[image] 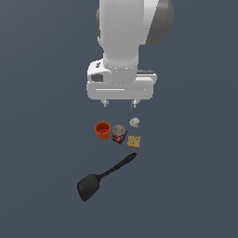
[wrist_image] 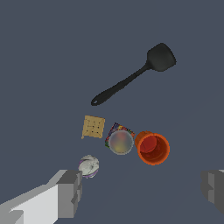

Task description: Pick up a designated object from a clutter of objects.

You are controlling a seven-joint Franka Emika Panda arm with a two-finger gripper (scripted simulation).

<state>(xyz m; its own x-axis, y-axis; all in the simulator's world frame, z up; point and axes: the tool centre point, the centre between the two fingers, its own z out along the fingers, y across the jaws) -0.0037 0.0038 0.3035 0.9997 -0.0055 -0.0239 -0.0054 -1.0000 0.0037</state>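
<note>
The claw [image: 120,103] is hanging spread and empty above the table; the spatula [image: 103,177] is lying untouched beyond the cup, so everything is remaining.

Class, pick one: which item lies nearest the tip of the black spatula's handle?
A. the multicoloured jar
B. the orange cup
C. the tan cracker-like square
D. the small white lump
C: in the exterior view the spatula handle ends just below the tan square, with the jar, cup and white lump farther off.
</note>
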